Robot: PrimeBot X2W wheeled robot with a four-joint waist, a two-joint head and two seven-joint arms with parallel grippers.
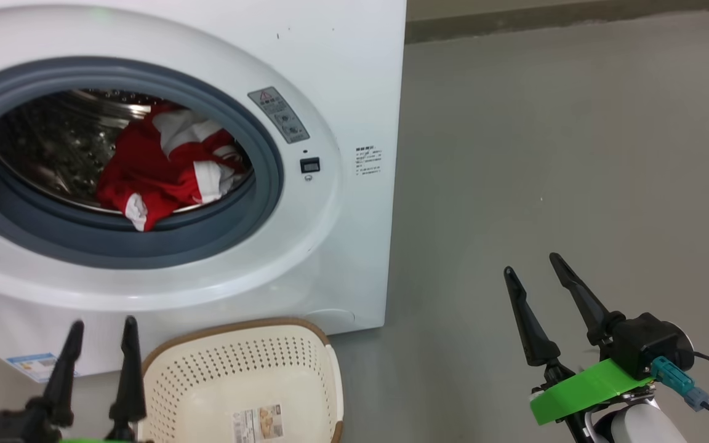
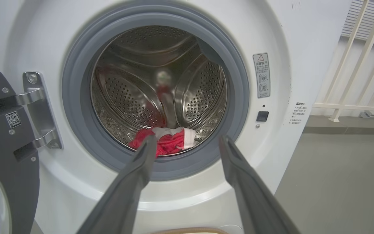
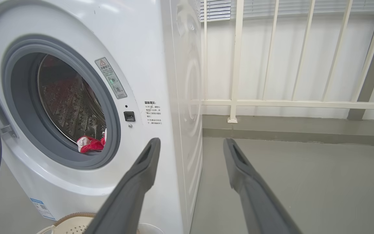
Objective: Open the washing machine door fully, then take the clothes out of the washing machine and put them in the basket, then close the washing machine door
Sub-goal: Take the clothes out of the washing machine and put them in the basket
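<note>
Clothes seemingly beyond left gripper

The washing machine door runs off the left edge (only a sliver of its window shows). The basket is cut by the bottom edge, and from the right wrist the grey ring hides most of the clothes.

A cream railing runs along the grey floor.
</note>
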